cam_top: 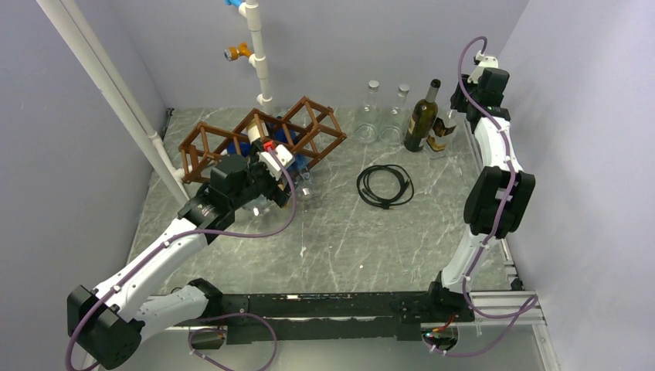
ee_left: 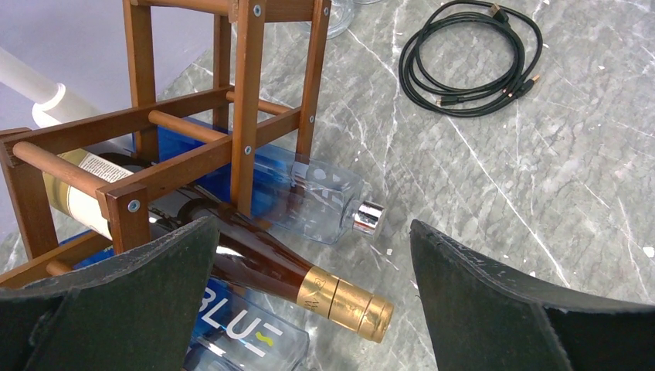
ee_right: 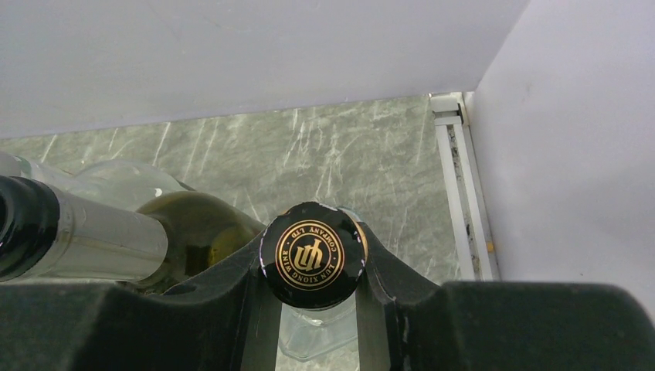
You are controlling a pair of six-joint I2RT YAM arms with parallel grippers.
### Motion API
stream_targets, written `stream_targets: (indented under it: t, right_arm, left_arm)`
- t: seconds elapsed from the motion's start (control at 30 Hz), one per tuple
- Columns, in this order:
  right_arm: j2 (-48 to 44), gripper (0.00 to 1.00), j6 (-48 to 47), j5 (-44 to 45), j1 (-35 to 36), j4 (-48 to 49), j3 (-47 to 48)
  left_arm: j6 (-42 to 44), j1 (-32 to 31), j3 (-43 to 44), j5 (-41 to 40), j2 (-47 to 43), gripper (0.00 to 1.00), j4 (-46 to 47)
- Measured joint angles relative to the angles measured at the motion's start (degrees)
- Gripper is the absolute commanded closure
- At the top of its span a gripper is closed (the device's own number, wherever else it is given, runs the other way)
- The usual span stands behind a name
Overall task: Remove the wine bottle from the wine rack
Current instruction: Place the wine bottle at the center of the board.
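Nearest to us, the left gripper (ee_left: 313,232) hangs over the marble table (ee_left: 541,193) with its two black pads spread wide and nothing between them. Just below it lies the wine bottle (ee_left: 266,270): on its side in a low cell of the wine rack (ee_left: 249,100), dark body and cream label inside the brown wooden frame, gold-foiled neck poking out of the frame toward the wrist camera. Neither pad touches it.

A clear blue-tinted bottle (ee_left: 320,197) with a silver cap lies just beside the wine bottle, partly under the rack, and a second one lettered "BLUE" (ee_left: 239,332) lies at its other side (we see only part of it). Further out, well apart from the rack, a coiled black cable (cam_top: 385,185) rests flat on the table.

Toward the back wall stand two empty glass bottles (cam_top: 369,116) close together, then a dark green bottle (cam_top: 422,120), upright. Just beside that one, in the far right corner, the right gripper (ee_right: 313,287) is clamped around the neck of a small clear bottle (ee_right: 313,251) topped by a black cap with a gold emblem. Behind the rack a white pipe (cam_top: 259,54) rises against the wall.
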Motion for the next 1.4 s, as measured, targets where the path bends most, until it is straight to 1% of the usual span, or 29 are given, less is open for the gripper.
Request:
stream_targets:
  t: [0.03, 0.13, 0.4, 0.57, 0.73, 0.93, 1.2, 1.4]
  right_arm:
    - [0.0, 0.82, -0.02, 0.0, 0.02, 0.02, -0.02]
    - [0.0, 0.76, 0.0, -0.07, -0.02, 0.61, -0.39]
    - [-0.72, 0.64, -0.07, -0.26, -0.02, 3.1, -2.47]
    - [-1.49, 0.54, -0.07, -0.55, -0.02, 4.59, -3.87]
    - [-3.93, 0.42, -1.03, -0.98, 0.0, 6.23, -5.25]
    - [-7.93, 0.3, -1.73, -1.07, -0.02, 7.74, -7.61]
    - [-11.61, 0.2, -2.38, -1.09, -0.07, 8.24, -11.54]
    - [-17.29, 0.13, -3.06, -2.23, -0.81, 7.78, -15.65]
  left_arm:
    - [0.0, 0.0, 0.0, -0.02, 0.0, 0.01, 0.0]
    - [0.0, 0.0, -0.02, -0.02, 0.0, 0.01, 0.0]
    - [0.0, 0.0, -0.02, 0.0, 0.0, 0.0, 0.0]
    - [0.0, 0.0, -0.02, 0.0, -0.02, 0.0, 0.0]
    - [0.0, 0.0, -0.02, 0.0, -0.04, 0.0, 0.0]
    - [0.02, 0.0, -0.13, 0.0, -0.63, 0.01, 0.0]
    - [0.15, 0.0, -0.26, -0.02, -1.53, 0.0, 0.0]
    - [0.22, 0.02, -0.31, -0.07, -2.43, 0.0, 0.02]
